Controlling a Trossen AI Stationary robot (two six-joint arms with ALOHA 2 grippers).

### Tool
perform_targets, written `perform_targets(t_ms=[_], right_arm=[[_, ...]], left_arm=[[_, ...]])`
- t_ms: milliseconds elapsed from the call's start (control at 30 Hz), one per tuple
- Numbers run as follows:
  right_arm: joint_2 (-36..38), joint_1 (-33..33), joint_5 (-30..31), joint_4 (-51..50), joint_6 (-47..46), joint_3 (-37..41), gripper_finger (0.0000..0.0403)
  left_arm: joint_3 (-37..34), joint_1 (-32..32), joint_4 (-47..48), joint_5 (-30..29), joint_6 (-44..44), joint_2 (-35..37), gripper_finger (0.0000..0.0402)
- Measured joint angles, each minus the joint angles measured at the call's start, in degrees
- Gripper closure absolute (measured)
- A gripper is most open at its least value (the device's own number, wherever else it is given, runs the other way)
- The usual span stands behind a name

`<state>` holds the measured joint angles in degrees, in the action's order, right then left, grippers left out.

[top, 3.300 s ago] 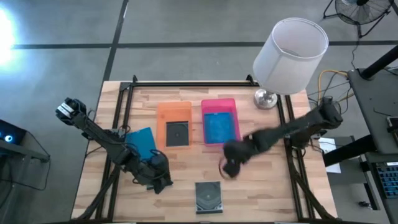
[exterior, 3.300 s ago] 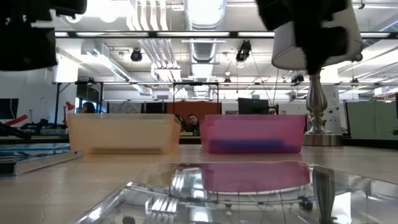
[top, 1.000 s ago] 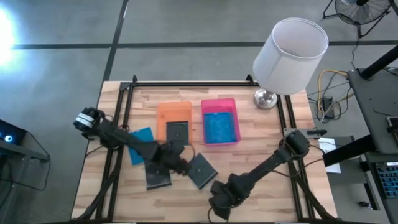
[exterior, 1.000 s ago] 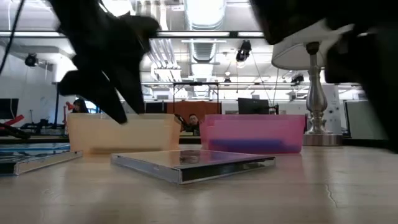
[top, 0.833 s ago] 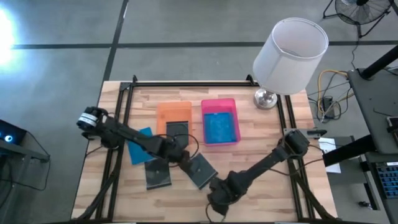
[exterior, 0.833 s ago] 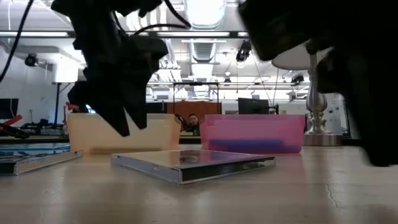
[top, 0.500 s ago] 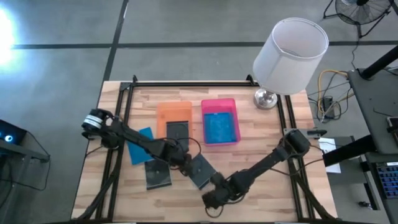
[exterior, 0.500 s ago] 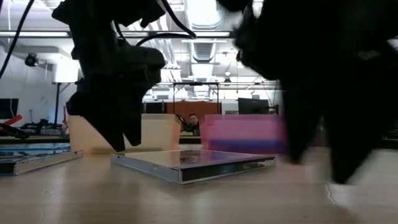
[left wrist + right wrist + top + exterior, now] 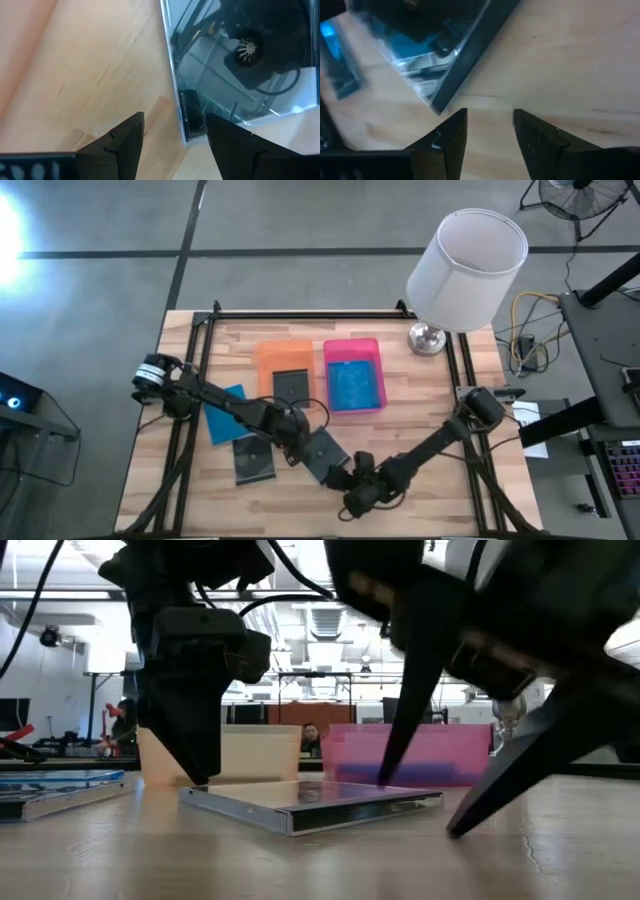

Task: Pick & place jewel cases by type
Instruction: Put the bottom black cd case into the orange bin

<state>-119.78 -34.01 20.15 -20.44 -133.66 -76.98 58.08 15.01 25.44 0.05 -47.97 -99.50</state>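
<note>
The grey jewel case (image 9: 322,453) lies between the parted left gripper (image 9: 291,452) and right gripper (image 9: 343,477), seemingly unheld.

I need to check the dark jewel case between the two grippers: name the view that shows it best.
The high view: the dark jewel case lies whole and flat on the table, between the left gripper and right gripper. The low view shows it edge-on; each wrist view shows only one corner.

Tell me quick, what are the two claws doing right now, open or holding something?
Left gripper: open, empty, its fingers astride a corner of the dark jewel case.
Right gripper: open, empty, just off another corner of that case.
</note>
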Motion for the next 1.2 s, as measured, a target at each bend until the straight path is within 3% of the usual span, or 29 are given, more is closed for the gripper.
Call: perform_targets(t_ms=[600,1000,1200], right_arm=[[-0.07,3.73,5.65,0.32,0.16,3.34,0.0243],[0.1,2.8,8.97,2.22,1.07,3.56,0.0243],[0.38,1.77,10.38,2.35,1.69,3.5,0.0243]], left_arm=[[-0.37,-0.08,-1.96,11.37,2.79,-1.04,0.0207],[1.11,-0.18,-0.63,9.99,2.96,0.02,0.0207],[4.42,-0.03,1.68,3.98,4.62,0.02,0.0206]])
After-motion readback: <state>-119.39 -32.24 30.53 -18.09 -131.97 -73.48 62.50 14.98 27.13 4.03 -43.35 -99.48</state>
